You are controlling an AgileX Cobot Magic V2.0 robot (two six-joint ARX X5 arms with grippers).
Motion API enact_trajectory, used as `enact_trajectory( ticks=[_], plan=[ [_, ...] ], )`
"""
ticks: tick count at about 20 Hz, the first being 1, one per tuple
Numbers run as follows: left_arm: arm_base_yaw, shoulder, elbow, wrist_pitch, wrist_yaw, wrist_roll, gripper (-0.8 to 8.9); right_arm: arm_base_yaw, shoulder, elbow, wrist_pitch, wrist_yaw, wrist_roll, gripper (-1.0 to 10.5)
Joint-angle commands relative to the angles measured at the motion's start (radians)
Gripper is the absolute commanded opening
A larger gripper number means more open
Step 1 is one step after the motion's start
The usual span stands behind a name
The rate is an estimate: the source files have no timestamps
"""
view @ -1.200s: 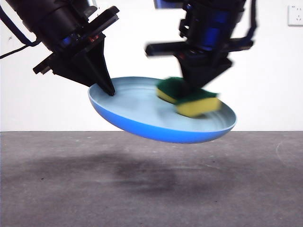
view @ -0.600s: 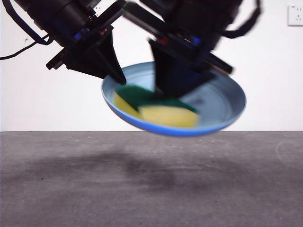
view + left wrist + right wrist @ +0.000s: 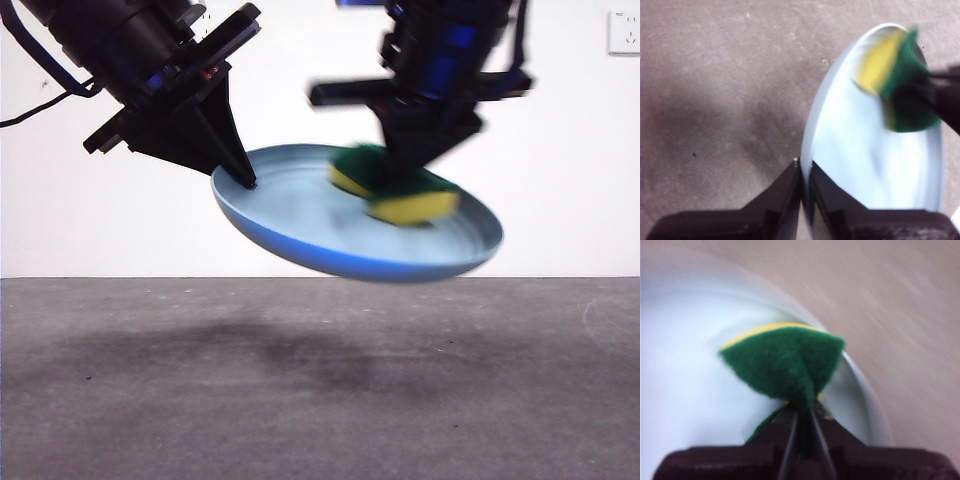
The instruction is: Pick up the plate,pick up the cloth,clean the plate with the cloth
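The light-blue plate [image 3: 330, 225] hangs tilted in the air above the table, and my left gripper [image 3: 240, 178] is shut on its left rim. In the left wrist view the jaws pinch the plate [image 3: 865, 165] edge at my left gripper [image 3: 804, 172]. The cloth [image 3: 395, 190], a yellow sponge with a green scouring layer, presses on the plate's inner face toward its right side. My right gripper [image 3: 415, 160] comes down from above and is shut on it. The right wrist view shows the cloth [image 3: 785, 365] folded between the jaws of my right gripper [image 3: 802, 417], over the plate [image 3: 685, 390].
The grey table [image 3: 320, 380] lies well below the plate, with a dark shadow under it. A white wall stands behind, with a socket [image 3: 624, 32] at the top right.
The cloth has swept back from the plate's lower left to its upper right side. The plate has tipped flatter again, and its left rim stays in my left gripper.
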State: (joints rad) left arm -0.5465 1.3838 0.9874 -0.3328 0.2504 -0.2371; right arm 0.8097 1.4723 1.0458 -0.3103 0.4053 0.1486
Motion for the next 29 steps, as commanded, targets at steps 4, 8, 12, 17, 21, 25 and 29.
enact_trajectory(
  ticks=[4,8,12,17,21,25,29],
  plan=[
    [-0.006,0.005,0.002,-0.047,-0.279,0.146,-0.09,0.003,-0.037,-0.013,0.048,-0.197,-0.034,-0.2],
    [0.072,0.085,0.002,-0.007,-0.402,0.213,-0.09,0.000,-0.116,-0.013,-0.071,-0.186,-0.034,-0.2],
    [0.154,0.237,0.002,0.033,-0.403,0.232,-0.09,-0.005,-0.216,-0.013,-0.169,-0.187,-0.034,-0.2],
    [0.214,0.342,0.002,0.032,-0.402,0.237,0.67,-0.005,-0.334,-0.013,-0.205,-0.185,-0.034,-0.2],
    [0.215,0.341,0.003,0.044,-0.403,0.226,4.10,-0.026,-0.358,-0.013,-0.204,-0.020,-0.034,-0.2],
    [0.192,0.271,0.003,0.021,-0.389,0.156,4.09,-0.111,-0.305,-0.013,-0.141,-0.008,-0.014,-0.2],
    [0.150,0.065,0.003,-0.053,-0.243,0.131,4.09,-0.216,-0.177,-0.013,-0.108,-0.168,0.046,-0.2]
  ],
)
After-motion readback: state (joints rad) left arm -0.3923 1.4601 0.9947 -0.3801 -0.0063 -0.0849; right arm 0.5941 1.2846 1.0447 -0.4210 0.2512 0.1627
